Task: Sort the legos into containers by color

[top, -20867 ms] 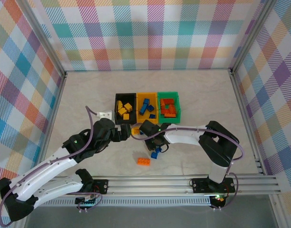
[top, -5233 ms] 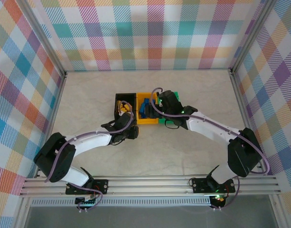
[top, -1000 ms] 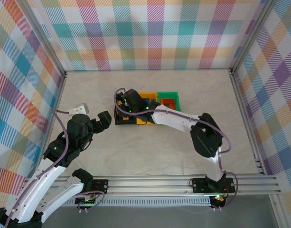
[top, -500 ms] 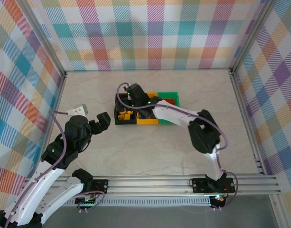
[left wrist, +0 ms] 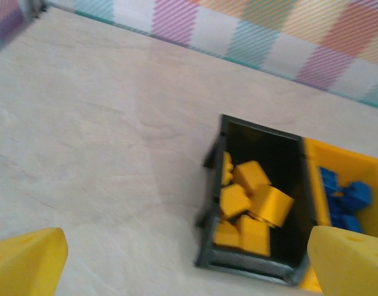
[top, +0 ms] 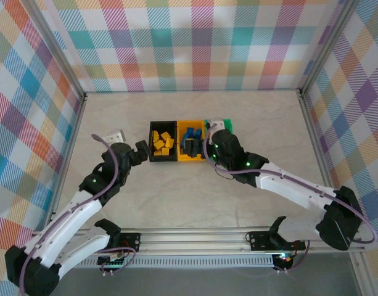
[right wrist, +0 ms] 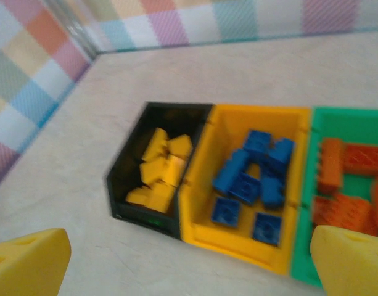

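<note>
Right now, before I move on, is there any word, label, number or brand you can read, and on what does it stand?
None can be read.
The black bin, yellow bin, green bin and bricks show no legible print.
A small green spot on the black bin's front is too blurred to read.

bright even light, soft shadows — wrist views blurred

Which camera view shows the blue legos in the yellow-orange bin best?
The right wrist view: the blue legos lie unobstructed, each distinguishable. The top external view shows them small; the left wrist view catches a few at its edge.
</note>
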Motion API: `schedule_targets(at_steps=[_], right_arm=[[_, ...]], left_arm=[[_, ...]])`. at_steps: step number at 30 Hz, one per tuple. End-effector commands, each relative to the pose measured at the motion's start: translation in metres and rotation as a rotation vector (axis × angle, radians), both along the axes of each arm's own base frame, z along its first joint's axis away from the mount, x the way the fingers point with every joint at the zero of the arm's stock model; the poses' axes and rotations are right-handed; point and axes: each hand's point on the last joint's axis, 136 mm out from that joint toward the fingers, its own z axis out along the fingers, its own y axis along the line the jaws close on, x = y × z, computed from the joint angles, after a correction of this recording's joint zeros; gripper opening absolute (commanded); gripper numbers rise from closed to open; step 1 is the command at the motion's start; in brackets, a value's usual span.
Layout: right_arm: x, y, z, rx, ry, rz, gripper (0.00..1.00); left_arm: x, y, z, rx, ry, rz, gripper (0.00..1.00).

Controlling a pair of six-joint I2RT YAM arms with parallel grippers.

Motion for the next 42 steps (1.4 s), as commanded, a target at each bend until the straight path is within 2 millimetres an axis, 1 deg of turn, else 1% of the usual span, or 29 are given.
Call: schedule_targets(at_steps=[1,3,5,7,8,10,12,14,17,21,24,27,28,29,30,31,32,33,35,37,40,42], right_arm=[[-0.002,-0.031,0.000,-0.005,-0.025,-0.123,1.00],[-0.005,-0.042,-0.003,-0.025,-0.019,-0.143,1.00],[-0.006,-0.053,-0.004,-0.037,-0.029,-0.165,1.00],[-0.008,-0.061,-0.006,-0.045,-0.043,-0.172,1.00],[-0.007,-0.067,-0.006,-0.047,-0.052,-0.194,1.00],[-0.007,-0.075,-0.006,-0.048,-0.073,-0.210,1.00],[-0.009,-0.080,-0.004,-0.064,-0.093,-0.206,1.00],[-0.010,-0.088,-0.005,-0.081,-0.102,-0.214,1.00],[-0.010,-0.097,-0.009,-0.085,-0.122,-0.225,1.00],[-0.005,-0.106,-0.013,-0.117,-0.163,-0.219,1.00],[0.003,-0.121,-0.013,-0.119,-0.150,-0.265,1.00],[0.011,-0.134,-0.012,-0.114,-0.156,-0.295,1.00],[0.014,-0.139,-0.011,-0.119,-0.160,-0.310,0.99],[0.017,-0.145,-0.011,-0.131,-0.164,-0.325,1.00],[0.019,-0.149,-0.010,-0.141,-0.168,-0.334,1.00],[0.022,-0.153,-0.011,-0.153,-0.172,-0.340,1.00],[0.024,-0.159,-0.010,-0.165,-0.179,-0.356,1.00],[0.027,-0.167,-0.010,-0.178,-0.182,-0.380,1.00],[0.034,-0.178,-0.009,-0.217,-0.228,-0.401,1.00],[0.040,-0.195,-0.012,-0.256,-0.265,-0.454,1.00],[0.045,-0.230,-0.028,-0.344,-0.253,-0.539,1.00],[0.046,-0.248,-0.044,-0.407,-0.260,-0.565,1.00]], left_arm=[[0.038,0.027,0.025,0.146,-0.085,0.095,1.00],[0.057,0.039,0.007,0.262,-0.004,0.097,1.00],[0.072,0.054,-0.023,0.333,0.097,0.110,1.00],[0.081,0.058,-0.054,0.341,0.148,0.089,1.00],[0.085,0.058,-0.066,0.344,0.146,0.085,1.00],[0.089,0.058,-0.083,0.357,0.120,0.083,1.00],[0.096,0.057,-0.094,0.371,0.081,0.077,1.00],[0.101,0.057,-0.110,0.379,0.093,0.064,1.00],[0.105,0.057,-0.129,0.377,0.116,0.055,1.00],[0.105,0.059,-0.130,0.360,0.103,0.061,1.00],[0.094,0.060,-0.125,0.330,0.032,0.055,1.00],[0.087,0.063,-0.128,0.253,-0.017,0.024,1.00],[0.084,0.059,-0.135,0.218,-0.062,-0.023,1.00],[0.081,0.058,-0.130,0.217,-0.137,-0.037,1.00],[0.078,0.060,-0.135,0.208,-0.082,-0.021,1.00],[0.083,0.063,-0.139,0.209,-0.038,-0.006,1.00],[0.088,0.067,-0.136,0.218,-0.053,0.019,1.00],[0.086,0.067,-0.139,0.209,-0.024,0.012,1.00],[0.086,0.067,-0.139,0.210,-0.031,0.014,1.00],[0.086,0.068,-0.138,0.213,-0.036,0.017,1.00],[0.086,0.068,-0.137,0.212,-0.038,0.018,1.00],[0.086,0.067,-0.137,0.213,-0.036,0.016,1.00]])
